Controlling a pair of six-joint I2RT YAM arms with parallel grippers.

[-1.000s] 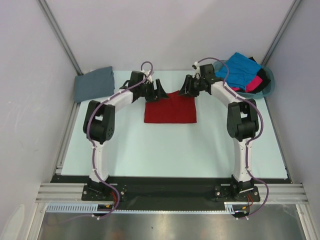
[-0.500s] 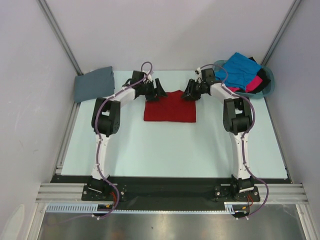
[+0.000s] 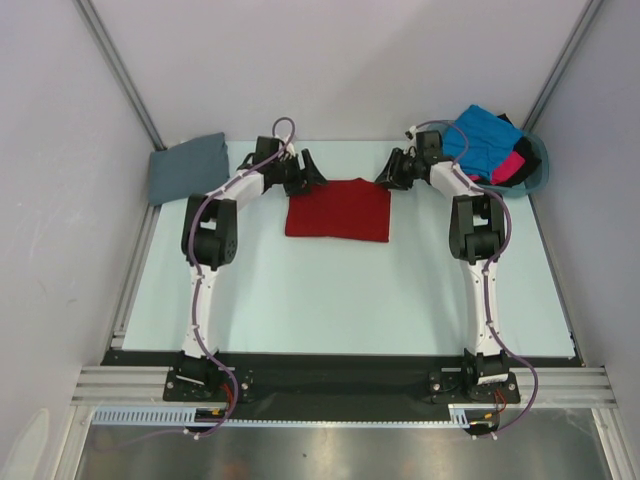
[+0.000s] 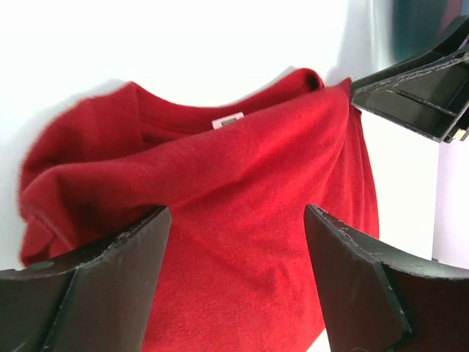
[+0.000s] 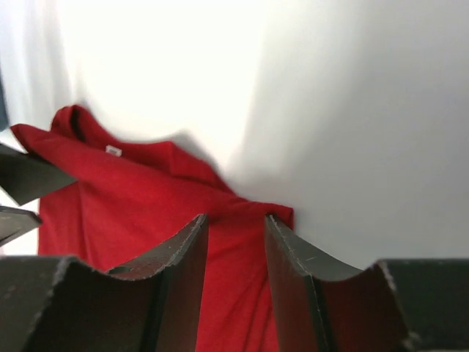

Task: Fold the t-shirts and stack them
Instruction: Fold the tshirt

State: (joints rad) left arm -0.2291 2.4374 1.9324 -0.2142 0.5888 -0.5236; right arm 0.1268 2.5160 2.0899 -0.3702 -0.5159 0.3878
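A deep red t-shirt (image 3: 338, 210) lies folded into a rectangle on the table's far middle. My left gripper (image 3: 309, 172) hovers over its far left corner, jaws wide apart, red cloth (image 4: 242, 183) showing below and between them, nothing pinched. My right gripper (image 3: 389, 176) is at the far right corner, its fingers a narrow gap apart over the red cloth (image 5: 146, 213), gripping nothing. A folded slate grey t-shirt (image 3: 187, 167) rests at the far left. Bright blue (image 3: 480, 138), hot pink (image 3: 513, 166) and black (image 3: 508, 122) t-shirts are heaped in the basket.
The teal plastic basket (image 3: 541, 160) stands at the far right corner, close behind my right arm. White walls enclose the table on three sides. A black strip and metal rail (image 3: 340, 385) with both arm bases run along the near edge.
Both arms have stretched farther back. The grippers have drawn apart toward the shirt's far corners, and the red t-shirt has shifted slightly away from the bases.
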